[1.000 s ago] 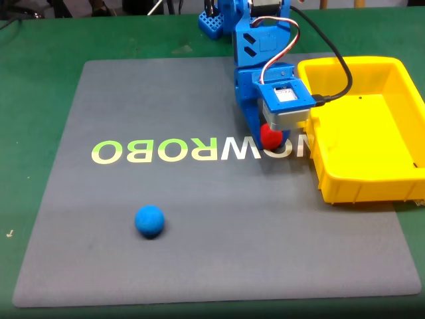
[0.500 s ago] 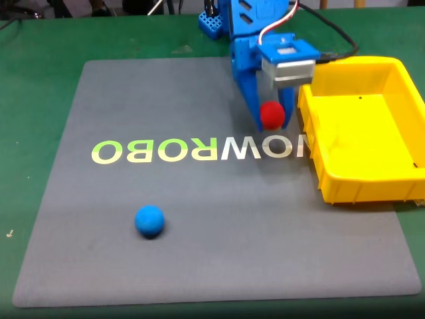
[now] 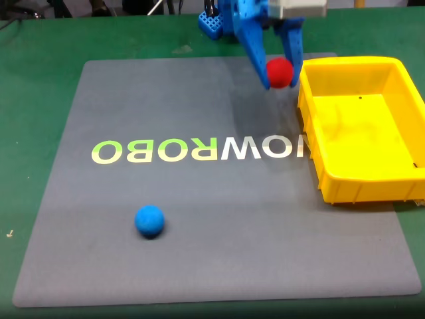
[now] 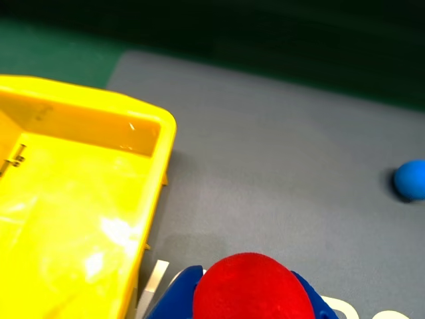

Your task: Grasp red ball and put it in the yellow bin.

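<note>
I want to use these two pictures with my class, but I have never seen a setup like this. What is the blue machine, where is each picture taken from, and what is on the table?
The blue machine is a small robot arm. Its two-fingered hand grips a red ball, lifted above a grey mat beside a yellow bin. A blue ball lies loose on the mat. The fixed view looks across the table from a standing camera. The wrist view rides on the arm, looking down past the red ball at the bin, which looks empty.

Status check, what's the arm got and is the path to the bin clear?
Gripper shut on red ball, lifted off the mat. Yellow bin just right in the fixed view, nothing inside. Blue ball far off, no obstruction.
</note>
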`<state>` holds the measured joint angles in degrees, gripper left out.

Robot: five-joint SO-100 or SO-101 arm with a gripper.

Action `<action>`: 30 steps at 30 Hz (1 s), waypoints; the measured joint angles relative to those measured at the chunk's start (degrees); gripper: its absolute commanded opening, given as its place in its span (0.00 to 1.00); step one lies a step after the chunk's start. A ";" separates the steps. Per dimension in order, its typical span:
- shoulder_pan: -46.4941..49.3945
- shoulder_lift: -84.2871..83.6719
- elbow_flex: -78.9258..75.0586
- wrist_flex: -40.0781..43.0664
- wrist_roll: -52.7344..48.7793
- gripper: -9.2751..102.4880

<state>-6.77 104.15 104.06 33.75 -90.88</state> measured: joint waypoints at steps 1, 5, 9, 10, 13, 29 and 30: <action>-0.44 0.79 0.00 0.44 0.00 0.08; -3.78 3.69 0.00 1.85 0.09 0.08; -8.17 4.48 0.00 2.11 1.05 0.09; -9.49 4.48 0.00 2.11 1.32 0.09; -13.10 4.48 0.00 2.11 1.93 0.09; -22.15 1.93 0.00 2.11 2.55 0.09; -22.06 1.93 0.00 2.11 2.29 0.10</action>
<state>-28.83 106.08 104.06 35.86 -88.59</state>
